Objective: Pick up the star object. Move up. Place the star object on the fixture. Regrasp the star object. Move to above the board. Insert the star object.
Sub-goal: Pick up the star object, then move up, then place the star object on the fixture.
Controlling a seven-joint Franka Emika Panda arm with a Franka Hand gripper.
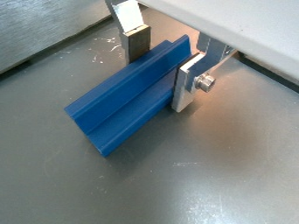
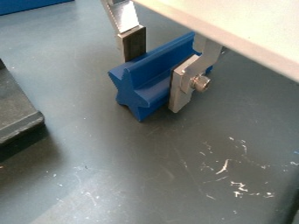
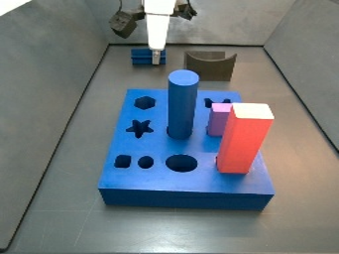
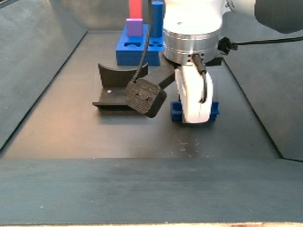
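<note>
Silver flat-plate fingers of the robot's gripper (image 1: 160, 54) straddle the small blue star-ended prism, the star object (image 1: 126, 103), which lies on its side on the grey floor. In both wrist views one dark-padded finger (image 2: 131, 41) stands on one side of the prism and the other finger (image 2: 187, 84) lies against the opposite ridge. The near plate appears to touch the blue surface; the far pad presses on it too, so the prism is gripped. The pale housing of the wrist cuts off the upper parts of both fingers.

In a side view the gripper (image 4: 197, 99) hangs low over the floor, and its white body hides most of the star object (image 4: 193, 113), leaving its blue ends showing on both sides. Just beside it stands the dark brown notched block, the fixture (image 4: 115, 87); a black square part on the gripper overlaps its near edge.

In a side view from the opposite end, the star object (image 3: 145, 58) lies near the far wall of the enclosure, close to the far left corner, with the fixture (image 3: 209, 63) near it. The large flat blue board (image 3: 153, 159) fills the middle floor, well apart from the gripper (image 3: 157, 42), carrying a tall blue cylinder (image 3: 183, 102), a red block (image 3: 244, 137) and a purple piece (image 3: 219, 118) half hidden between them. Bare grey floor lies open between board and walls.
</note>
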